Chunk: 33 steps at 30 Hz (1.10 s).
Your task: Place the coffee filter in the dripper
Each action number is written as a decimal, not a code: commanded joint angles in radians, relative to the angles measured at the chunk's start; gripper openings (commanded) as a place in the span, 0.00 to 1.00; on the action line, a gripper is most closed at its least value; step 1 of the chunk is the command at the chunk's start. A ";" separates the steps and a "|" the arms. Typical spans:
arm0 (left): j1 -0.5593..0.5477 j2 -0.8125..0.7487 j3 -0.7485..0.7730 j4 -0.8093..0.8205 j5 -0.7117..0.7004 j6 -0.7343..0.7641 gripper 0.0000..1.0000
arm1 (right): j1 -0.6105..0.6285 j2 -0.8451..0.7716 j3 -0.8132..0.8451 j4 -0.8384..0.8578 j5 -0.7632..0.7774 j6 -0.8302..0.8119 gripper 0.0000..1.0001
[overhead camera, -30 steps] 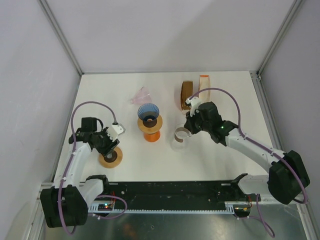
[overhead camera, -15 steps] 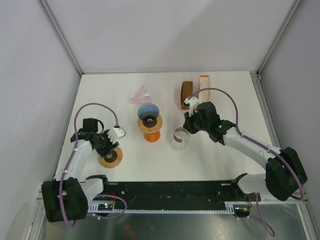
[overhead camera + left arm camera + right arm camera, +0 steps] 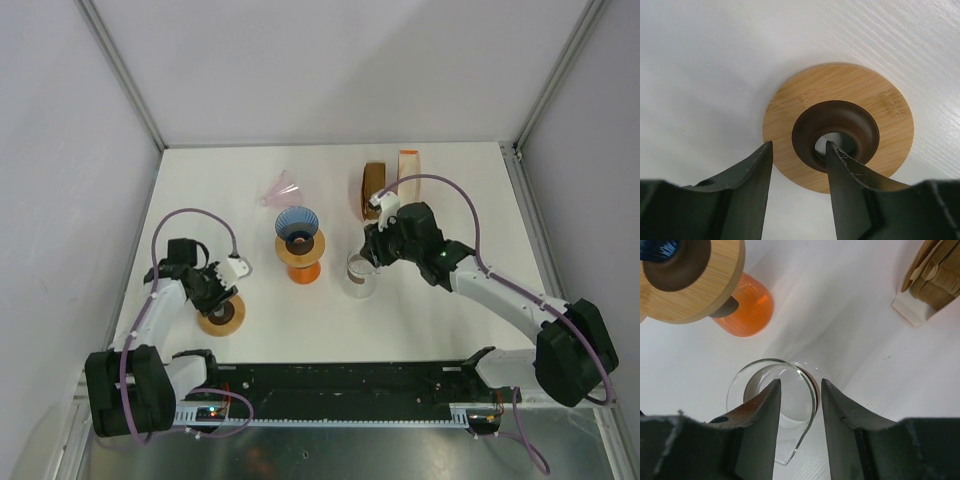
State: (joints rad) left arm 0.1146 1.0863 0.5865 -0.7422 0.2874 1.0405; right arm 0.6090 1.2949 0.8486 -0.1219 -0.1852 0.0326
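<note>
The blue ribbed dripper (image 3: 297, 222) sits on a wooden ring over an orange vessel (image 3: 301, 270) at the table's middle. It also shows in the right wrist view (image 3: 657, 247). Brown coffee filters stand in a wooden holder (image 3: 374, 188) at the back right, also seen in the right wrist view (image 3: 935, 275). My right gripper (image 3: 368, 258) (image 3: 800, 382) is open, its fingers straddling the rim of a clear glass carafe (image 3: 359, 277) (image 3: 792, 410). My left gripper (image 3: 213, 295) (image 3: 798, 147) is open over a wooden ring with a brown centre (image 3: 222, 316) (image 3: 840, 100), one fingertip at its hole.
A pink funnel (image 3: 283, 190) lies behind the dripper. A white and orange piece (image 3: 409, 165) stands beside the filter holder. The table (image 3: 450, 200) is white and walled on three sides.
My right gripper has opened at the glass carafe, which now stands more upright. My left gripper has shifted slightly down over the wooden ring.
</note>
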 commanded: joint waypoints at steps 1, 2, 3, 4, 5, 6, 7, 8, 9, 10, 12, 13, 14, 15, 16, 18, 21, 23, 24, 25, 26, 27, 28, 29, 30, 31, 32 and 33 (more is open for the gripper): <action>0.011 0.002 -0.015 0.051 -0.008 0.026 0.51 | 0.008 -0.072 0.050 0.010 -0.008 0.003 0.43; 0.011 0.003 -0.018 0.055 -0.011 0.027 0.51 | 0.007 -0.082 0.051 0.009 -0.008 0.004 0.43; 0.011 0.006 -0.021 0.064 -0.013 0.026 0.51 | 0.007 -0.094 0.051 0.006 -0.008 0.004 0.43; 0.011 0.008 -0.025 0.073 -0.017 0.025 0.50 | 0.007 -0.103 0.050 0.005 -0.008 0.005 0.43; 0.011 0.013 -0.029 0.085 -0.019 0.021 0.50 | 0.007 -0.114 0.050 0.003 -0.008 0.005 0.43; 0.011 0.017 -0.034 0.097 -0.020 0.015 0.49 | 0.006 -0.122 0.051 0.000 -0.007 0.006 0.43; 0.010 0.020 -0.037 0.110 -0.020 0.009 0.47 | 0.006 -0.131 0.051 -0.002 -0.005 0.006 0.43; 0.009 0.023 -0.042 0.119 -0.017 0.002 0.45 | 0.005 -0.138 0.051 -0.003 -0.004 0.006 0.44; 0.009 0.024 -0.047 0.125 -0.014 -0.003 0.42 | 0.003 -0.148 0.051 -0.004 -0.003 0.006 0.44; 0.009 0.021 -0.053 0.131 -0.003 -0.006 0.38 | 0.002 -0.159 0.052 -0.005 -0.002 0.007 0.45; 0.005 0.008 -0.072 0.136 0.022 -0.002 0.33 | 0.000 -0.176 0.051 -0.006 0.000 0.010 0.46; 0.000 0.001 -0.086 0.137 0.032 0.005 0.32 | -0.001 -0.183 0.051 -0.007 0.003 0.011 0.46; -0.008 -0.010 -0.097 0.138 0.036 0.011 0.28 | -0.001 -0.190 0.052 -0.008 0.006 0.011 0.46; -0.015 -0.016 -0.108 0.140 0.036 0.014 0.24 | -0.001 -0.197 0.052 -0.010 0.012 0.012 0.47; -0.020 -0.024 -0.114 0.142 0.036 0.015 0.17 | -0.002 -0.204 0.052 -0.012 0.019 0.013 0.47; -0.023 -0.038 -0.114 0.145 0.035 0.003 0.06 | -0.003 -0.217 0.052 -0.015 0.026 0.013 0.48; -0.024 -0.057 -0.101 0.147 0.042 -0.015 0.01 | -0.005 -0.230 0.055 -0.019 0.031 0.016 0.49; -0.025 -0.064 -0.089 0.148 0.053 -0.029 0.00 | -0.006 -0.236 0.057 -0.025 0.034 0.018 0.49; -0.025 -0.065 -0.082 0.148 0.058 -0.038 0.00 | -0.006 -0.240 0.058 -0.027 0.036 0.020 0.49; -0.025 -0.062 -0.076 0.147 0.065 -0.046 0.00 | -0.006 -0.241 0.058 -0.028 0.037 0.021 0.49; -0.024 -0.058 -0.073 0.149 0.070 -0.050 0.00 | -0.006 -0.243 0.057 -0.030 0.038 0.022 0.50; -0.024 -0.051 -0.071 0.151 0.074 -0.052 0.00 | -0.007 -0.245 0.057 -0.031 0.039 0.023 0.50; -0.024 -0.046 -0.069 0.154 0.075 -0.055 0.00 | -0.007 -0.245 0.057 -0.034 0.040 0.024 0.50; -0.024 -0.039 -0.066 0.160 0.073 -0.066 0.00 | -0.006 -0.248 0.057 -0.036 0.041 0.025 0.50; -0.025 -0.034 -0.058 0.163 0.070 -0.083 0.00 | -0.007 -0.251 0.057 -0.040 0.043 0.026 0.50; -0.025 -0.029 -0.051 0.167 0.066 -0.099 0.00 | -0.008 -0.254 0.057 -0.043 0.044 0.027 0.51; -0.025 -0.026 -0.039 0.168 0.061 -0.119 0.00 | -0.008 -0.256 0.058 -0.046 0.046 0.028 0.51; -0.025 -0.026 -0.029 0.171 0.057 -0.134 0.00 | -0.009 -0.259 0.058 -0.046 0.047 0.029 0.51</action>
State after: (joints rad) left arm 0.0956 1.0496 0.5007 -0.5987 0.3210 0.9833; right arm 0.6048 1.0721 0.8593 -0.1680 -0.1604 0.0494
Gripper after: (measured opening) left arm 0.023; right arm 0.505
